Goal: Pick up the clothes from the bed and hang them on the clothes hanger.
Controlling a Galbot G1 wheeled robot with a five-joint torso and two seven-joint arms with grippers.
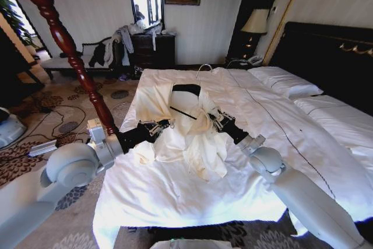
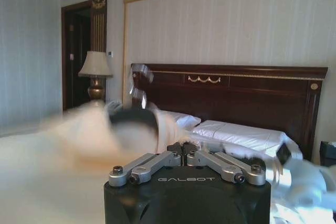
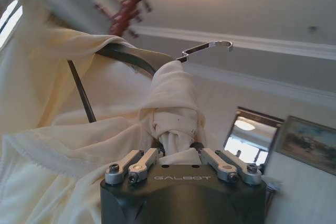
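The clothes (image 1: 192,138), a cream long-sleeved shirt, hang bunched above the white bed (image 1: 175,196), held up between my two grippers. The black clothes hanger (image 1: 186,90) sits inside the shirt's neck, its silver hook (image 1: 202,67) pointing up toward the far end of the bed. My left gripper (image 1: 168,124) is shut on the shirt's left edge. My right gripper (image 1: 214,118) is shut on a twisted wad of the shirt (image 3: 176,124), with the hanger (image 3: 131,56) just beyond it. In the left wrist view the left gripper (image 2: 184,149) has its fingers drawn together, with the shirt (image 2: 79,129) blurred beyond.
A reddish-brown wooden pole (image 1: 70,51) stands at the bed's left side, close to my left arm. The dark headboard (image 1: 332,51) and pillows (image 1: 285,83) lie to the right. A bench with dark and grey garments (image 1: 108,51) and a dresser (image 1: 152,49) stand against the far wall.
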